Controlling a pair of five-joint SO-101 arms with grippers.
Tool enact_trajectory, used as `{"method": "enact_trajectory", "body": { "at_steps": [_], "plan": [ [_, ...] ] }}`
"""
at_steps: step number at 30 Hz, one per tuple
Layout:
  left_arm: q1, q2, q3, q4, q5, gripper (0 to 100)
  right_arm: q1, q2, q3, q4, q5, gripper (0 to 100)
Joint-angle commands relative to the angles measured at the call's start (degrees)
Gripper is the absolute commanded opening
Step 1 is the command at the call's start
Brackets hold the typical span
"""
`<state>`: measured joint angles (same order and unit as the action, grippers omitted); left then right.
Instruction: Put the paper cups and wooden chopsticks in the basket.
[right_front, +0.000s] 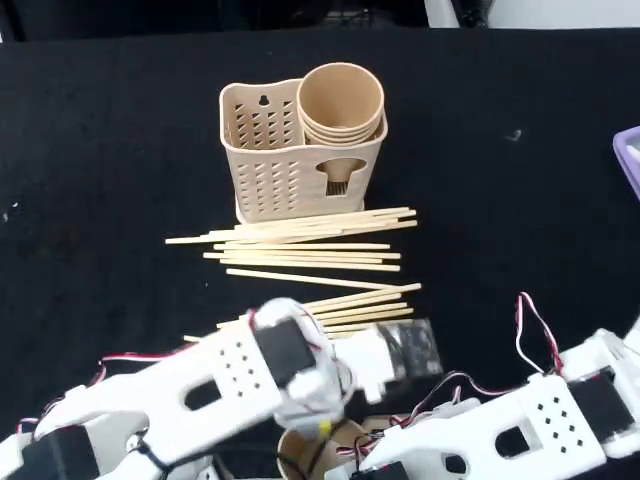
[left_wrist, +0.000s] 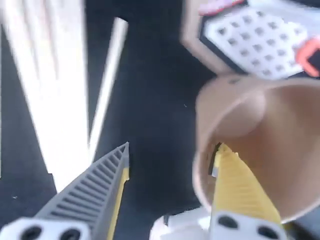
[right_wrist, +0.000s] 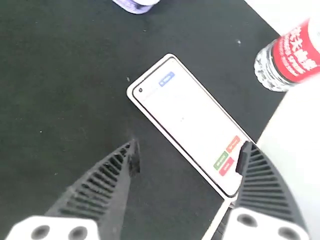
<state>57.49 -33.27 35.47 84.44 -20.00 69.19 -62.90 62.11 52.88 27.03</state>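
A beige perforated basket (right_front: 262, 160) stands at the back of the black table, with stacked paper cups (right_front: 341, 100) in its right compartment. Several wooden chopsticks (right_front: 310, 250) lie flat in front of it. Another paper cup (left_wrist: 260, 145) stands at the table's near edge, partly hidden under the left arm (right_front: 230, 375). My left gripper (left_wrist: 172, 150) is open and straddles this cup's wall: the yellow finger (left_wrist: 235, 190) is inside the cup and the grey finger (left_wrist: 95, 190) is outside, beside chopsticks (left_wrist: 55, 100). My right gripper (right_wrist: 190, 148) is open, with nothing held, above a phone (right_wrist: 185, 120).
A bottle with a red label (right_wrist: 290, 55) stands beyond the phone at the black mat's edge. A purple object (right_front: 628, 155) sits at the table's right edge. The right arm (right_front: 520, 430) lies across the near right corner, close to the cup.
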Motion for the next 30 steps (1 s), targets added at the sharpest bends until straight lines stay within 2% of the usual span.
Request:
{"method": "enact_trajectory", "body": {
  "at_steps": [1,6,12,19,21,23,30],
  "plan": [
    [-5.8,-1.8,-5.7,2.9,-3.1,27,-1.2,1.7,-0.3,-0.8,0.4,31.6],
    [-7.6,-1.8,-6.6,3.4,-3.3,27,-2.9,1.7,-0.2,0.8,0.6,31.6],
    [-1.9,-1.8,0.2,1.1,-2.5,27,-4.0,1.7,-0.3,0.8,0.2,31.5],
    [2.9,-1.8,5.9,-4.0,2.6,26,-4.0,1.7,-0.3,0.8,0.2,31.5],
    [2.9,-1.8,6.5,-4.4,2.8,19,-4.0,1.7,-0.2,0.8,0.2,31.5],
    [2.9,-1.8,6.1,-4.4,4.8,6,-4.0,1.7,-0.2,0.8,0.2,31.5],
    [0.2,-2.1,5.1,-1.1,5.0,6,-4.0,1.6,-0.5,0.7,0.2,31.5]
  ]
}}
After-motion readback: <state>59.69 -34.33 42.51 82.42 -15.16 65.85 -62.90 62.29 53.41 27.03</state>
